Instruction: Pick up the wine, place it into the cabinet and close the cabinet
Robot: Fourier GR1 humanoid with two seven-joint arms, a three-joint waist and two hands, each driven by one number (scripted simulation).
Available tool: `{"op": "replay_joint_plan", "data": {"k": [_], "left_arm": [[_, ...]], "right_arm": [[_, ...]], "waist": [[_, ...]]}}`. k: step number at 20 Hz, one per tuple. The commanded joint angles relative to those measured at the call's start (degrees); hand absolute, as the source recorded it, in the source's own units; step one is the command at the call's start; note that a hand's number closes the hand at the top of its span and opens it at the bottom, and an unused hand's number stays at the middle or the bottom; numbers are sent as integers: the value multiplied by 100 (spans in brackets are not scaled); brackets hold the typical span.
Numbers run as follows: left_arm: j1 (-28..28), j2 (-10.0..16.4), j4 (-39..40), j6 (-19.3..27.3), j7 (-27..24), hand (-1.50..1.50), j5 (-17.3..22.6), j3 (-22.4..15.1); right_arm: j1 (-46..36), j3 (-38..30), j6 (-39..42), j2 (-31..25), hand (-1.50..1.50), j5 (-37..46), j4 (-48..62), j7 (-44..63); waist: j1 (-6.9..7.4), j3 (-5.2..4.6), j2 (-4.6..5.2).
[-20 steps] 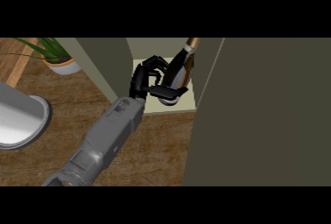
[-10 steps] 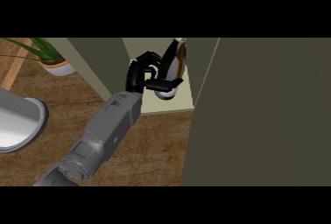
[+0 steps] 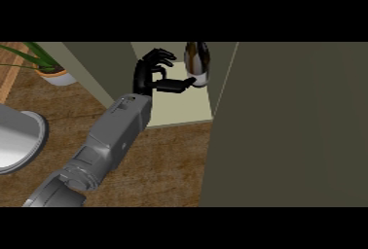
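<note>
So, wine (image 3: 197,61): dark glossy bottle with a pale patch low down, standing inside the cabinet (image 3: 179,114) on its cream shelf, long axis upright, seen almost from above
Left hand (image 3: 147,75): matte black, fingers (image 3: 156,57) loosely bent and clear of the glass, holding nothing; thumb stretched toward 3 o'clock, its tip at or just beside the bottle
Key relation: bottle at 3 o'clock from the fingers, just beside them
Door (image 3: 287,121): flat olive panel, open, at 4 o'clock from the hand; swinging it shut looks like the step left
Right hand: not visible
Floor (image 3: 158,165): brown wood grain
</note>
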Motion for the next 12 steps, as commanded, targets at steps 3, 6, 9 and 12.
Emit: {"op": "replay_joint_plan", "data": {"k": [3, 6, 9, 12], "left_arm": [[-359, 64, 357, 384, -21, -150, -213, -82], [-301, 234, 429, 417, -217, -150, -256, -80], [-248, 157, 508, 673, -372, -150, -261, -49], [-460, 334, 611, 617, -136, -150, -280, -47]], "right_arm": [[244, 153, 127, -112, -150, -242, -686, 177], [301, 11, 179, -118, -150, -377, -646, 11], [333, 112, 206, -116, -150, -302, -728, -23], [305, 85, 236, -109, -150, -330, -714, -40]], "waist": [[-39, -3, 22], [-53, 1, 47], [-85, -4, 38], [-130, -6, 71]]}}
